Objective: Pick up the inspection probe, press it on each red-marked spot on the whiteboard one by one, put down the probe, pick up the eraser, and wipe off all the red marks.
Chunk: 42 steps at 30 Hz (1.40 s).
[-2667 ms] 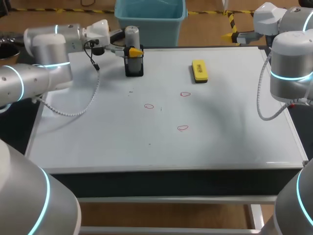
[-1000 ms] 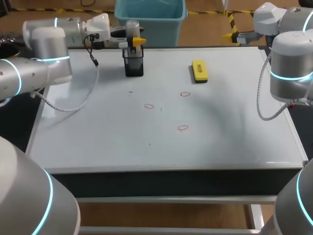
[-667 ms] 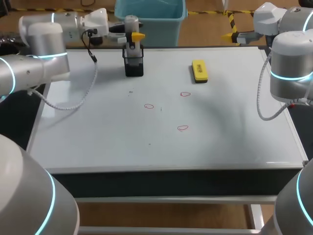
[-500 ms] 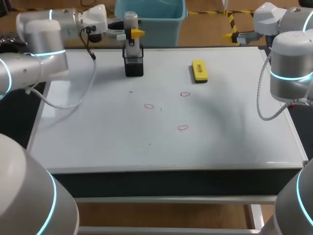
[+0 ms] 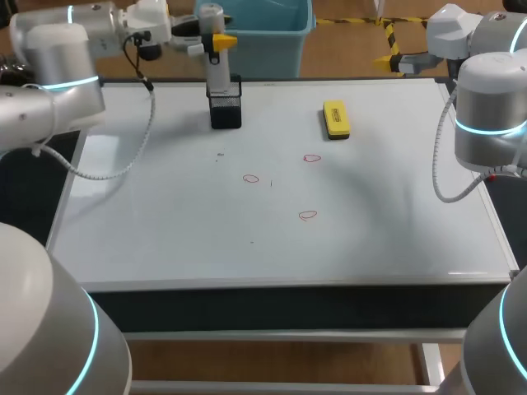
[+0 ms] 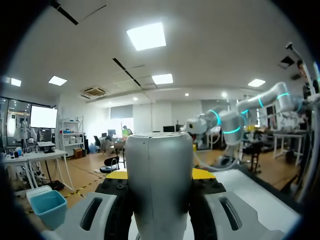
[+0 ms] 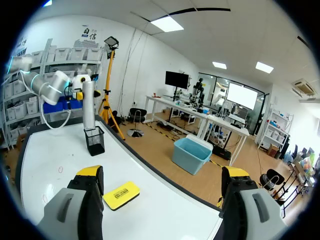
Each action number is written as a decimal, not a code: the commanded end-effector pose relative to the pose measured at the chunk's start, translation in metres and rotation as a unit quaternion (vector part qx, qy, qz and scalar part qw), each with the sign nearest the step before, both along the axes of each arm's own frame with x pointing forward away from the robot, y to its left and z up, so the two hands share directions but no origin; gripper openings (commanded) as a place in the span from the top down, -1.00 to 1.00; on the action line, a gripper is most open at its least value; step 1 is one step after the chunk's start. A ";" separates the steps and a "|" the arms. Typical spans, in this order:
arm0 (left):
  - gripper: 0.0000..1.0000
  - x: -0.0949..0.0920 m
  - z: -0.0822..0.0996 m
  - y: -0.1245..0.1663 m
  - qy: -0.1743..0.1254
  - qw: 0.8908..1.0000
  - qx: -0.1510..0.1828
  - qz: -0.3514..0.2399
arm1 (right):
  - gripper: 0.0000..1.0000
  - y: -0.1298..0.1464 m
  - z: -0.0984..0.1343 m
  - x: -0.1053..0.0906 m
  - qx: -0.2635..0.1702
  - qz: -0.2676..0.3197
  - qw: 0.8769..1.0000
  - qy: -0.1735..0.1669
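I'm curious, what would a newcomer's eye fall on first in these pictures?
Most likely the left gripper shut on the silver probe, which stands upright at the far edge of the whiteboard with its lower end at the mouth of the black holder. Next come the yellow eraser further right and the three small red marks near the board's middle.

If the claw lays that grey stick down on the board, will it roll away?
Probably, yes. The probe in the left claw looks round and smooth, so lying flat on the glossy whiteboard it could roll. It looks stiff, likely not bendy. Standing it in the black holder seems safer.
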<state>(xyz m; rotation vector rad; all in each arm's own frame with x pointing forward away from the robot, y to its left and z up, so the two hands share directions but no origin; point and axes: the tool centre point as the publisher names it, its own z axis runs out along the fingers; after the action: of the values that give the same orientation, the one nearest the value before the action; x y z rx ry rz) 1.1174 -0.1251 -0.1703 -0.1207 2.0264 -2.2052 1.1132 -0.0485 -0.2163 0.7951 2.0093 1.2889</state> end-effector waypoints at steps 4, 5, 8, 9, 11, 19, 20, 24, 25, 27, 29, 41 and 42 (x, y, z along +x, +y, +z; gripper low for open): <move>1.00 -0.017 0.010 0.018 0.002 0.999 -0.006 0.041 | -1.00 0.000 0.000 0.000 0.000 0.001 1.000 0.000; 1.00 -0.018 0.010 0.021 0.004 0.999 -0.007 0.045 | -1.00 0.000 0.000 0.000 0.000 0.001 1.000 0.000; 1.00 -0.024 0.010 0.028 0.007 0.998 -0.001 0.059 | -1.00 0.000 0.000 0.000 0.000 0.001 1.000 0.000; 1.00 -0.026 0.010 0.031 0.007 0.998 0.000 0.060 | -1.00 0.000 0.000 0.000 0.000 0.001 1.000 0.000; 1.00 -0.032 0.009 0.036 0.007 0.998 0.006 0.068 | -1.00 0.000 0.000 0.000 0.000 0.001 1.000 0.000; 1.00 -0.056 0.000 0.060 0.010 0.994 0.024 0.102 | -1.00 0.000 0.000 0.000 0.000 0.001 1.000 0.000; 1.00 -0.058 -0.003 0.064 0.008 0.994 0.019 0.107 | -1.00 0.000 0.000 0.000 0.000 0.001 1.000 0.000; 1.00 -0.074 -0.012 0.073 0.009 0.992 0.014 0.123 | -1.00 0.000 0.000 0.000 0.000 0.001 1.000 0.000; 1.00 -0.076 -0.014 0.076 0.010 0.992 0.016 0.125 | -1.00 0.000 0.000 0.000 0.000 0.001 1.000 0.000; 1.00 -0.082 -0.018 0.081 0.011 0.992 0.015 0.128 | -1.00 0.000 0.000 0.000 0.000 0.001 1.000 0.000; 1.00 -0.087 -0.022 0.087 0.011 0.990 0.017 0.136 | -1.00 0.000 0.000 0.000 0.000 0.001 1.000 0.000; 1.00 -0.099 -0.043 0.117 0.014 0.985 0.017 0.168 | -1.00 0.000 0.000 0.000 0.000 0.001 1.000 0.000; 1.00 -0.099 -0.046 0.121 0.014 0.985 0.015 0.169 | -1.00 0.000 0.000 0.000 0.000 0.001 1.000 0.000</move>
<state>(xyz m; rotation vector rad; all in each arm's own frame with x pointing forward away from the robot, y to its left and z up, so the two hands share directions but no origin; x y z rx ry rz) 1.0238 -0.0093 -0.2105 -0.4236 1.9360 -1.9879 1.1132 -0.0485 -0.2163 0.7951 2.0093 1.2889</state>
